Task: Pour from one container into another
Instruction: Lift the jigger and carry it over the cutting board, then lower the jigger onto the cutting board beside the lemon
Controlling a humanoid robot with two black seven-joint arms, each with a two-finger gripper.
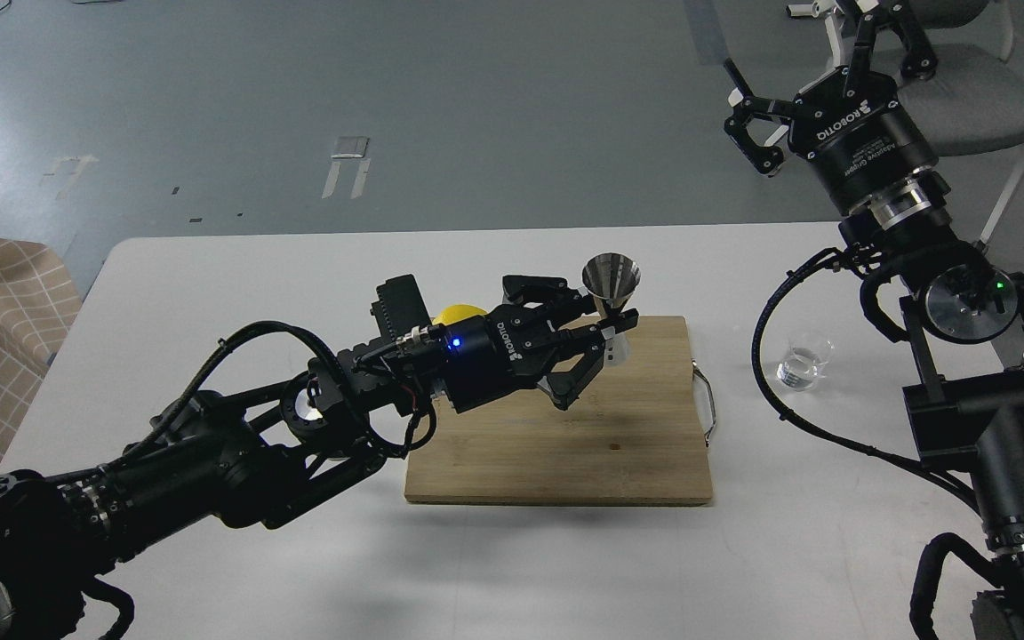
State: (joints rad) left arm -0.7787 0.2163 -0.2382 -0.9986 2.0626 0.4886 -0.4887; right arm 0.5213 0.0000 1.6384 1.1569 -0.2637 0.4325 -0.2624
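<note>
Jaws: left gripper (608,331) clamps jigger (612,292) | white table (236,267) | grey floor (476,89)

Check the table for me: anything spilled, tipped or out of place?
Nothing stands out. The glass tumbler stands upright on the table, no spill showing. The left hand holds the jigger upright over the cutting board.

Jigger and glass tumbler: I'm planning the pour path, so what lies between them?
In the head view, between the jigger and the glass tumbler lie the cutting board's right edge, its metal handle, then bare table.
</note>
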